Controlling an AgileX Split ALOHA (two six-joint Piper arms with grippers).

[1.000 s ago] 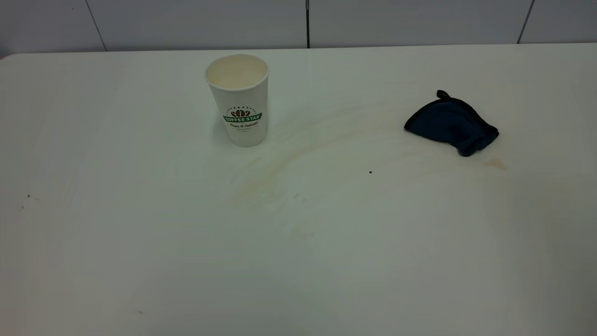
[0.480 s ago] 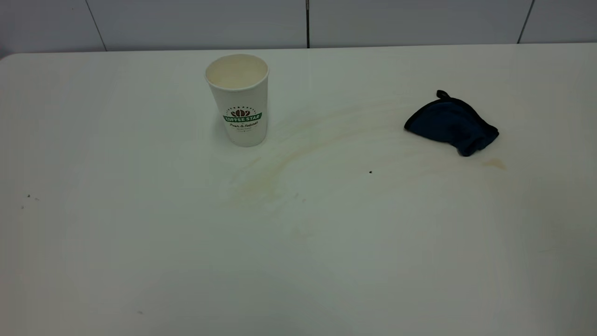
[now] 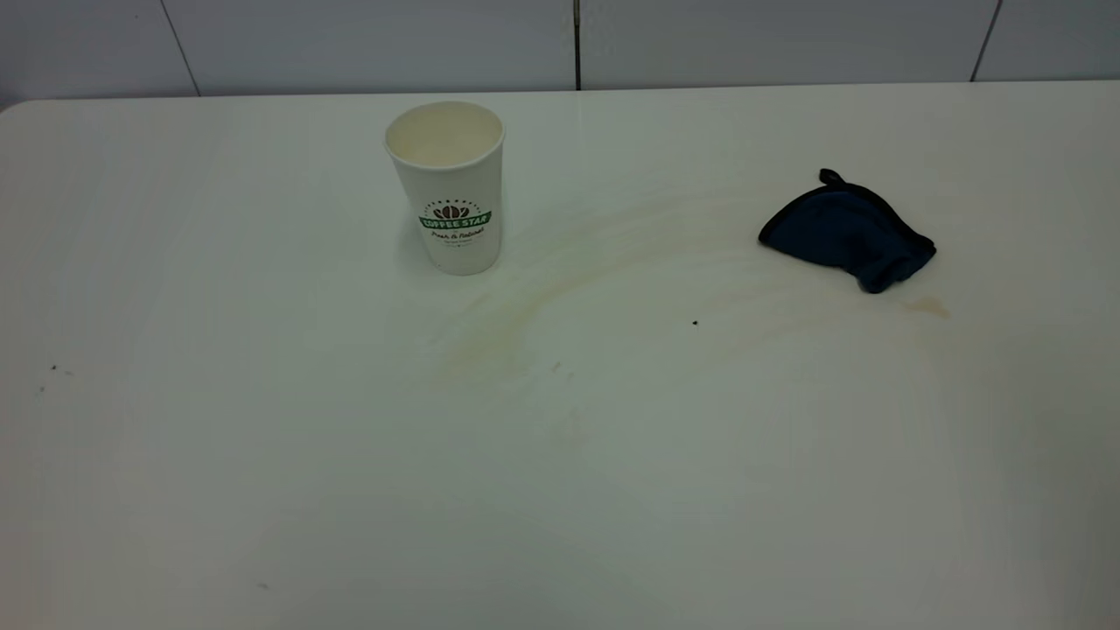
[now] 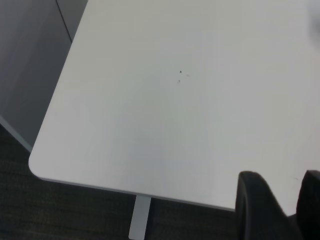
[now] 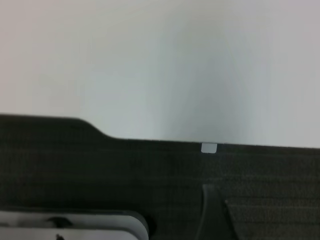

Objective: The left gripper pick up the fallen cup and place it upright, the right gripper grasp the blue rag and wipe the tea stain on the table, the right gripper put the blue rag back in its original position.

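Observation:
The white paper cup [image 3: 448, 188] stands upright on the table [image 3: 262, 455], left of centre towards the back. The blue rag [image 3: 847, 232] lies crumpled at the right. Between them the tea stain [image 3: 525, 306] is spread in pale tan streaks, with a small tan spot [image 3: 927, 306] just in front of the rag. Neither gripper shows in the exterior view. In the left wrist view, the left gripper [image 4: 285, 200] hangs over a table corner [image 4: 37, 167], open and holding nothing. Only a dark part of the right gripper [image 5: 212, 215] shows, beyond the table edge [image 5: 210, 145].
A tiny black speck [image 3: 695, 323] lies near the middle of the table, and a few more specks [image 3: 52, 368] sit near its left side. A grey panelled wall [image 3: 577, 44] runs behind the table's far edge. Dark floor [image 4: 75, 210] lies below the corner.

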